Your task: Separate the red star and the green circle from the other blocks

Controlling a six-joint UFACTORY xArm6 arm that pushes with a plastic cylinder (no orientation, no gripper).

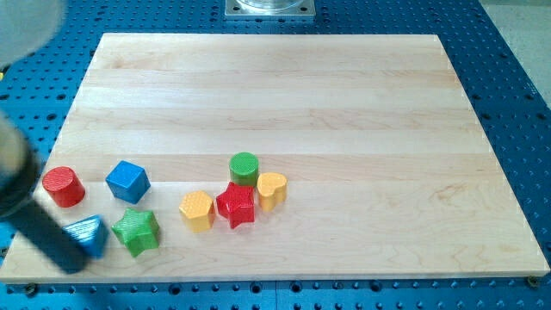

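Red star-shaped block (235, 205) sitting near the bottom centre of the pale wooden board (284, 95), touching the green cylindrical circle block (244, 168) just above it, the yellow heart block (272, 190) on its right and the yellow hexagon block (197, 211) on its left. Further left: blue cube (127, 181), red cylinder (63, 187), green star block (136, 231), blue wedge-like block (89, 235). No pincer, only a blurred dark rod ending at my tip (73, 263), pressed against the blue wedge-like block's lower left, well apart from the central cluster.
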